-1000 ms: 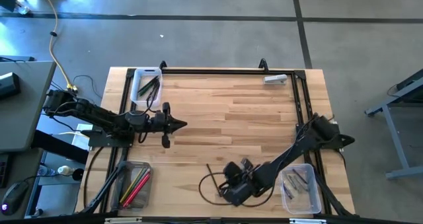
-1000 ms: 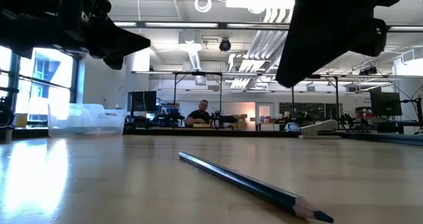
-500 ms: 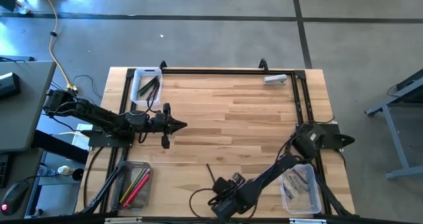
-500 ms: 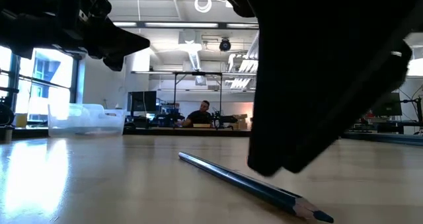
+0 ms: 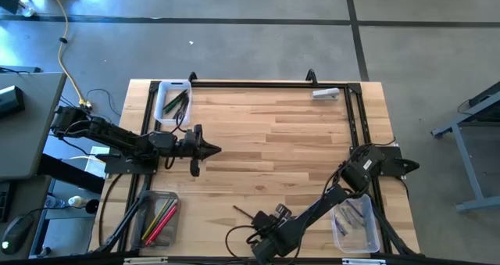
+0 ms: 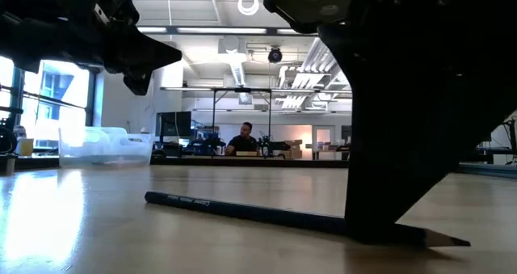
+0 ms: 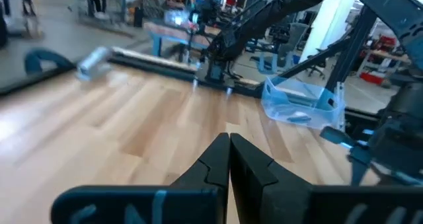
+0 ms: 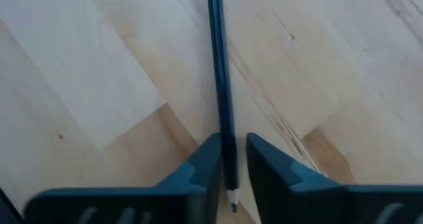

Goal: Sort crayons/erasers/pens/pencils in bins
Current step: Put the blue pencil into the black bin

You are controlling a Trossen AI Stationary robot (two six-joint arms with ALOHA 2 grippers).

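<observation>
A dark blue pencil [image 5: 246,213] lies flat on the wooden table near its front edge. My right gripper [image 5: 264,222] has come down onto it and stands with one finger on each side of its sharpened end [image 8: 231,148]. In the low view the dark fingers [image 6: 380,225] reach down to the pencil [image 6: 242,212]. My left gripper [image 5: 215,148] hovers shut and level over the left half of the table, holding nothing [image 7: 229,145]. Three bins stand at the edges. My right gripper has the pencil's sharpened end [image 8: 227,159] between its two fingers. One finger [image 8: 206,159] lies against it, and a thin strip of table shows beside the other. The fingers slant down from above and lie across the pencil. The pencil rests flat on the table.
A white-rimmed bin [image 5: 173,101] with green and dark sticks stands far left. A grey-tinted bin [image 5: 160,218] with red and yellow sticks stands near left. A clear bin [image 5: 355,222] with grey pieces stands near right. A pale object [image 5: 326,94] lies at the far right.
My right gripper has moved toward the table's near edge and down onto the pencil. The pencil has turned on the table: its blunt end has swung toward the left edge, so it now lies nearly along the front edge.
</observation>
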